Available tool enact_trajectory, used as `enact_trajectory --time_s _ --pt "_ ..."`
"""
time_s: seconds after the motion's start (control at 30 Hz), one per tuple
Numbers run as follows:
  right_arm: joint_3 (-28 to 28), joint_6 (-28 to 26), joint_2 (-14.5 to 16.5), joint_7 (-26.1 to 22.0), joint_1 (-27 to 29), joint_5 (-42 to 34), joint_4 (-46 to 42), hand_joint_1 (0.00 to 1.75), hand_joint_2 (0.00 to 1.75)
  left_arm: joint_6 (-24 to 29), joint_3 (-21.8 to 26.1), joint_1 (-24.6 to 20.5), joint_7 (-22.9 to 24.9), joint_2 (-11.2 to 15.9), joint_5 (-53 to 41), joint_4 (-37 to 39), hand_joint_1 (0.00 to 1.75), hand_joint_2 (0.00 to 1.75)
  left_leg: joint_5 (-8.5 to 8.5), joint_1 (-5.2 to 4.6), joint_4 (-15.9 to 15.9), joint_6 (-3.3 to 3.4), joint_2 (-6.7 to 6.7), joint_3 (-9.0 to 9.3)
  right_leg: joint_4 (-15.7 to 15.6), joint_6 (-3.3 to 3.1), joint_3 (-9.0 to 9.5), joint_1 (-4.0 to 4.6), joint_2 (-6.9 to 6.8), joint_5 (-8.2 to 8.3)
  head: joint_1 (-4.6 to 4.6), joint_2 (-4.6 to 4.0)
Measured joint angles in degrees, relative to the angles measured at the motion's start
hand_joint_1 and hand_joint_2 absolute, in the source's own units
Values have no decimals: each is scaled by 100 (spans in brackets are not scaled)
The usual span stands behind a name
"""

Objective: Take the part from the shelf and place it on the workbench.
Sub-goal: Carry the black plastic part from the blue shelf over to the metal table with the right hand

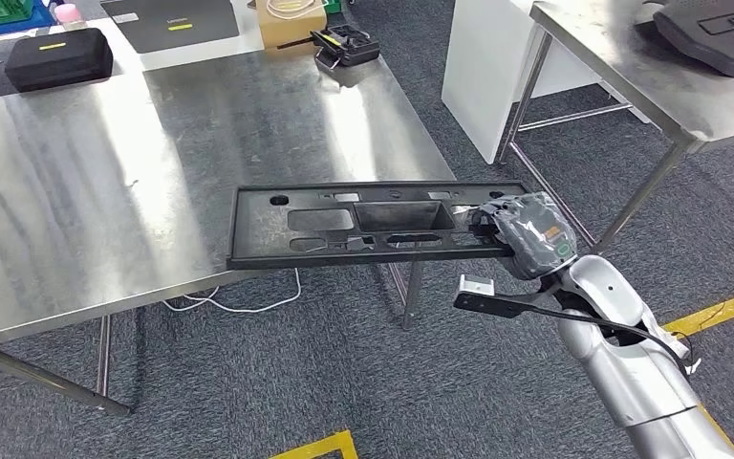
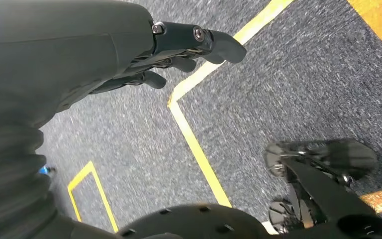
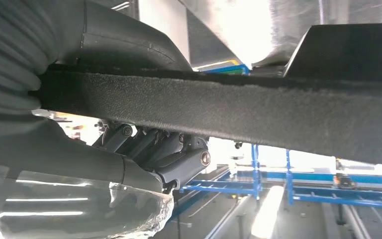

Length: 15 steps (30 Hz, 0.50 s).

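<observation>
The right hand (image 1: pixel 526 234) grips one end of the black part (image 1: pixel 363 225), held over the workbench's (image 1: pixel 76 191) near corner. A black case (image 1: pixel 57 57), a cardboard box (image 1: pixel 291 24) and a black tool (image 1: pixel 349 46) sit along its far edge. The left hand (image 2: pixel 179 50) hangs over the floor (image 2: pixel 288 89), fingers held open, empty.

Steel tabletop (image 1: pixel 76 191), bearing a black case (image 1: pixel 58 57) at far left, a cardboard box (image 1: pixel 291 21) and a black tool (image 1: pixel 347 45) at far edge.
</observation>
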Motion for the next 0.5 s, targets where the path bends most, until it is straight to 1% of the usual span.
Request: enact_trajectory --time_s 0.03,0.07,0.1,0.13,0.17,0.2,0.23,0.27,0.3,0.33,0.37,0.4,0.43,0.47,0.5 --pt "-1 0 -2 7 7 6 0 175 175 1 0 -5 7 -1 -9 -1 0 175 -132 11 340 -10 57 -176 0 -14 2 15 -62 -9 -3 0" --pt "-1 0 -4 13 17 14 0 175 175 1 0 -6 14 -2 -22 -1 0 175 -196 18 577 -15 84 -303 1 -23 5 25 -125 -17 -3 0" --pt "0 0 -6 16 29 22 0 175 175 1 0 -4 21 -3 -36 -1 0 175 -192 23 685 -17 98 -366 1 -30 9 33 -187 -24 -4 0" --pt "1 0 -7 19 38 30 -1 175 175 0 0 -2 27 -4 -48 0 0 175 -88 24 577 -10 112 -316 1 -36 17 38 -250 -32 -4 0" --pt "1 0 -5 21 44 35 -4 175 175 -1 0 -2 31 -3 -56 0 0 175 81 22 286 6 149 -167 2 -38 29 42 -312 -41 -6 0" --pt "-1 0 -4 22 46 40 -13 175 175 -2 0 -6 32 -3 -60 -1 0 175 272 10 -126 37 254 56 2 -32 45 50 -373 -53 -7 1" --pt "-4 0 -4 26 45 46 -22 175 175 -3 0 -18 33 -2 -62 -1 0 175 416 -16 -526 68 375 273 4 -15 58 76 -432 -71 -7 1" --pt "-8 0 -7 32 39 52 -31 175 175 -3 0 -31 32 -2 -63 -2 0 175 496 -42 -807 100 461 420 4 8 71 102 -487 -90 1 1" --pt "-11 0 -9 38 31 59 -35 175 175 -3 -1 -42 32 -2 -64 -2 0 175 517 -66 -957 127 509 494 3 35 81 126 -544 -107 8 1" --pt "-13 0 -8 44 22 64 -36 175 175 -3 -1 -49 31 -3 -64 -2 0 175 503 -85 -988 143 464 494 -3 59 91 147 -604 -122 18 1" --pt "-14 0 -5 48 7 69 -36 175 175 -4 -2 -49 31 -5 -64 -2 0 175 512 -89 -1004 169 384 488 -10 87 114 166 -670 -134 24 0" --pt "-16 0 1 49 -5 71 -37 175 175 -4 -2 -44 31 -11 -63 -2 0 175 527 -80 -1027 197 316 504 13 114 114 169 -668 -161 25 -1" --pt "-18 0 8 50 -17 73 -37 175 175 -3 -1 -41 30 -17 -63 -2 0 175 548 -64 -1052 236 247 522 117 127 83 168 -567 -227 27 -1" --pt "-20 1 10 51 -30 72 -34 175 175 -3 0 -42 29 -23 -63 -2 0 175 568 -45 -1076 275 181 543 336 128 -7 161 -406 -339 36 -2" --pt "-22 3 7 52 -37 71 -27 175 175 -2 1 -45 27 -29 -63 -2 0 175 581 -26 -1087 305 113 556 679 114 -173 130 -210 -491 52 -1"
